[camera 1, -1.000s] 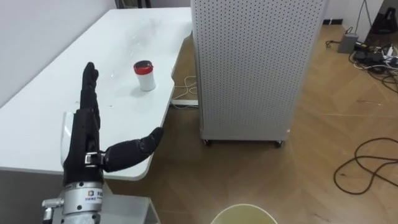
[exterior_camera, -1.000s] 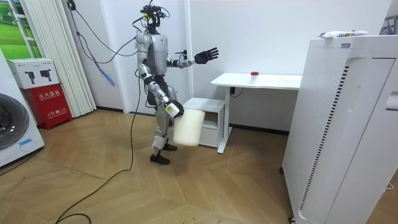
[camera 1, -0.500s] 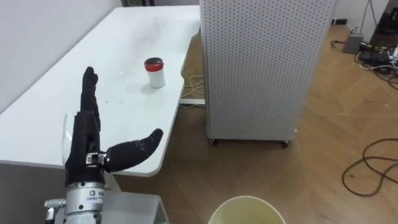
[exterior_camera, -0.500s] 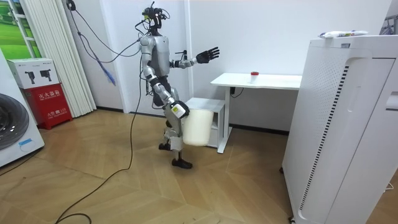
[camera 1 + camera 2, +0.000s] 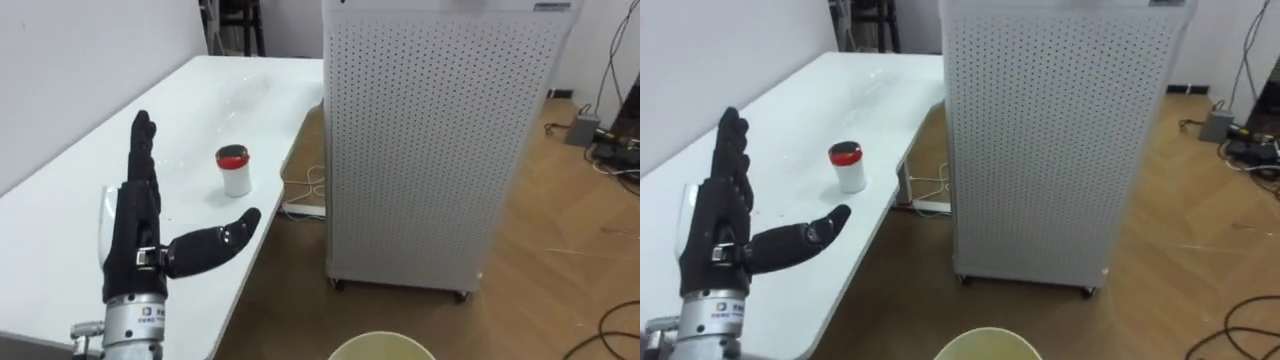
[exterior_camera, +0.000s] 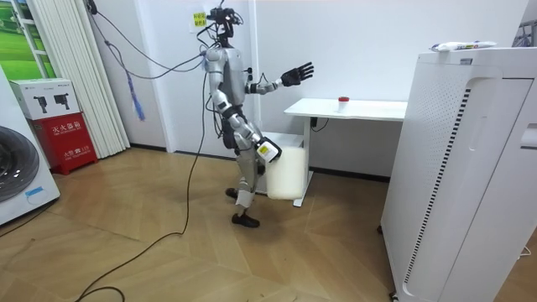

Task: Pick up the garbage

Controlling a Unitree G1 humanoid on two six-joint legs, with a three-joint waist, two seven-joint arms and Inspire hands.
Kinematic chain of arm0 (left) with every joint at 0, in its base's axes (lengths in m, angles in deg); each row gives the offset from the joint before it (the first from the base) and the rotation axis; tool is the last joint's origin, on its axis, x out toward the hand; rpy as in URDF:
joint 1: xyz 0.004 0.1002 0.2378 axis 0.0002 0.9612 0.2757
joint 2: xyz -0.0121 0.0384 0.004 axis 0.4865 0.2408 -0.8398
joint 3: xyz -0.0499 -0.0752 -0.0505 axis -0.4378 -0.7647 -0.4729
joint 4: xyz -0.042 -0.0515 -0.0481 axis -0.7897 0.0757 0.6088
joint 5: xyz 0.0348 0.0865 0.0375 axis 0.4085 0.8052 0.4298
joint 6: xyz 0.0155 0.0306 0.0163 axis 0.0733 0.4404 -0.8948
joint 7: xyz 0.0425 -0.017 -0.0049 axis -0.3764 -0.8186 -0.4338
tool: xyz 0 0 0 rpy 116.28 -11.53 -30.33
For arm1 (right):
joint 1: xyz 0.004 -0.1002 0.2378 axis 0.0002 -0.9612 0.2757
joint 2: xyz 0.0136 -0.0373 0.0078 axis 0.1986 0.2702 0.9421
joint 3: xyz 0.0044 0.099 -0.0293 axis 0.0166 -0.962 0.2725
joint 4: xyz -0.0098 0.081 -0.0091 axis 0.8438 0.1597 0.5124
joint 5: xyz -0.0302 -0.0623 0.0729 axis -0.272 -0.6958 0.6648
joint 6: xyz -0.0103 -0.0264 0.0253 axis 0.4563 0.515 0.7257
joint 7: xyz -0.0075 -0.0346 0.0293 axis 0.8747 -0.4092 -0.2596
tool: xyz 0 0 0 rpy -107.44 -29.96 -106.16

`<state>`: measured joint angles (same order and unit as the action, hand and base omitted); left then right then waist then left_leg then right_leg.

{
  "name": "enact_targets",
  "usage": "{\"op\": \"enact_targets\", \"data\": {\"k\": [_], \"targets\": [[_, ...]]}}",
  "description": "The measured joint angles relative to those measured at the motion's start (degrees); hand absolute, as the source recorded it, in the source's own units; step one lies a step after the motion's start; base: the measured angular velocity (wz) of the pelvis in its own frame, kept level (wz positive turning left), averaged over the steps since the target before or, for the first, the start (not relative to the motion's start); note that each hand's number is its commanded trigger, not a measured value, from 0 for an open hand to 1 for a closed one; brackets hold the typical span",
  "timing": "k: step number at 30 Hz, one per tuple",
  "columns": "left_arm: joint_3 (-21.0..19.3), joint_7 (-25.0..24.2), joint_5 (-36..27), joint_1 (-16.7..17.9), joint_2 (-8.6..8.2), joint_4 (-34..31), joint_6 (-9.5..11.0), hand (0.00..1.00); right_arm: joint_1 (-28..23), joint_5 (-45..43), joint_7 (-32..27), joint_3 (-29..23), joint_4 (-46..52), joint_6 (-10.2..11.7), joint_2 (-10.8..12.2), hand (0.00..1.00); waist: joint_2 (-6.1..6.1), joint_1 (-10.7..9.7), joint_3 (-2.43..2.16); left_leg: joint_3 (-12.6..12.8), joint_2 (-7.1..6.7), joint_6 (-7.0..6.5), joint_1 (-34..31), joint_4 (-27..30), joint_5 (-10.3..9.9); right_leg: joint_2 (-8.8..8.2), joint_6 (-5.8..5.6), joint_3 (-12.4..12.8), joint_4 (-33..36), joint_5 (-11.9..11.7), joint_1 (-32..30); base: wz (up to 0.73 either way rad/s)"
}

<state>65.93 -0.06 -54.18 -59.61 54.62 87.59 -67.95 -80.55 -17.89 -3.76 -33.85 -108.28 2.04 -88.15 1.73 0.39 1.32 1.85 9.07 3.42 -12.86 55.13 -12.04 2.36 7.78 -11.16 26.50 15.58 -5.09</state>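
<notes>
A small white cup with a red lid (image 5: 235, 170) stands upright on the white table (image 5: 60, 230), near its right edge. My left hand (image 5: 140, 235) is raised in front of it, open, fingers straight up and thumb out to the right, holding nothing; the cup is beyond the thumb, apart from it. In the room view the left hand (image 6: 298, 75) reaches out towards the table, where the cup (image 6: 342, 102) stands. My right hand (image 6: 267, 153) hangs low at my side and carries a cream bin (image 6: 285, 172); its rim (image 5: 380, 345) shows at the bottom edge.
A tall white perforated cabinet (image 5: 440, 140) stands on the wood floor right of the table, with a narrow gap between them. A low white unit (image 6: 281, 138) sits beside the table's leg. Cables (image 5: 615, 150) lie at the far right. A washing machine (image 6: 21, 180) stands at the room view's left.
I have stepped closer to the table, carrying the bin along. The eye view has shifted with the walk. The left hand keeps the same raised, open pose.
</notes>
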Motion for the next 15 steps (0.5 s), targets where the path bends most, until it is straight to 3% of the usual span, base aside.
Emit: {"op": "enact_targets", "data": {"k": [1,2,3,4,5,6,7,8,11,15], "targets": [[0.0,0.2,-0.6,0.0,-0.01,0.0,0.0,0.00,-0.1,0.1,-0.4,0.1,0.0,0.0,0.2,1.00,-0.25,-0.2,0.12,0.6,-0.42,0.36,-1.0,-5.5,-1.4,-0.50,-0.01,-0.4,-1.3,0.0,1.1,0.14],[0.0,0.5,-0.7,0.2,0.03,0.0,0.0,0.00,-0.2,0.1,-1.2,0.0,0.0,-0.1,0.2,1.00,-0.79,-0.1,0.19,0.9,-0.99,0.57,-1.1,-12.9,-1.4,-0.86,-0.08,-0.5,-2.4,0.0,2.0,0.16],[0.0,0.7,-0.6,0.3,0.04,0.0,0.0,0.00,-0.2,0.3,-1.4,-0.1,0.0,-0.1,0.0,1.00,-0.90,-0.1,0.12,1.3,-0.95,0.87,-1.0,-16.8,-1.2,-0.85,-0.22,-0.8,-3.3,0.0,2.6,0.19],[0.0,0.8,-0.4,0.3,0.03,0.0,0.0,0.00,-0.2,0.4,-1.6,-0.1,0.0,-0.1,-0.1,1.00,-0.93,-0.4,-0.01,1.3,-0.95,0.97,-0.8,-23.4,-0.6,-0.77,-0.46,-1.5,-4.6,0.1,3.7,0.21],[0.0,0.9,-0.4,0.3,0.03,-0.1,0.0,0.00,-0.2,0.4,-1.6,-0.2,0.1,-0.1,-0.2,1.00,-0.94,-0.3,-0.13,1.3,-1.07,1.35,-0.3,-28.2,1.3,-0.64,-0.97,-1.6,-5.2,0.4,4.4,0.17],[0.0,0.9,-0.4,0.3,0.08,0.0,0.0,0.00,-0.2,0.3,-1.7,-0.2,0.2,-0.1,-0.1,1.00,-1.01,-0.3,-0.14,1.3,-1.60,1.10,-0.1,-29.0,2.9,-0.71,-1.24,-1.6,-5.5,0.6,4.7,0.04],[0.0,1.1,-0.4,0.7,0.14,0.0,0.0,0.00,-0.4,0.0,-1.7,-0.1,0.2,-0.1,0.1,1.00,-1.57,-0.2,-0.51,1.2,-2.47,0.76,0.9,-30.0,3.3,-1.43,-1.83,-1.7,-6.4,0.8,5.6,0.09],[0.0,1.1,-0.4,0.8,0.14,0.0,0.0,0.00,-0.4,-0.6,-1.6,-0.3,0.2,-0.1,0.0,1.00,-1.91,-0.3,-0.53,1.2,-3.88,0.40,2.1,-31.5,3.5,-2.19,-2.54,-1.8,-7.5,0.9,6.3,0.11],[0.0,0.1,-0.5,0.8,0.23,-0.1,0.0,0.00,-0.5,-1.9,-1.1,-0.7,0.3,-0.1,0.0,1.00,-2.29,-0.4,-0.76,1.3,-5.92,0.08,4.3,-34.1,3.7,-3.87,-3.66,-2.5,-8.8,1.4,8.2,0.15],[-0.1,-1.7,-0.6,0.8,0.28,-0.2,-0.1,0.00,-0.6,-1.8,0.2,-0.7,1.0,-0.1,0.1,1.00,-2.41,0.2,-0.92,1.3,-6.72,0.00,5.5,-35.9,3.7,-4.49,-4.16,-3.3,-10.1,1.4,9.3,0.07]]}}
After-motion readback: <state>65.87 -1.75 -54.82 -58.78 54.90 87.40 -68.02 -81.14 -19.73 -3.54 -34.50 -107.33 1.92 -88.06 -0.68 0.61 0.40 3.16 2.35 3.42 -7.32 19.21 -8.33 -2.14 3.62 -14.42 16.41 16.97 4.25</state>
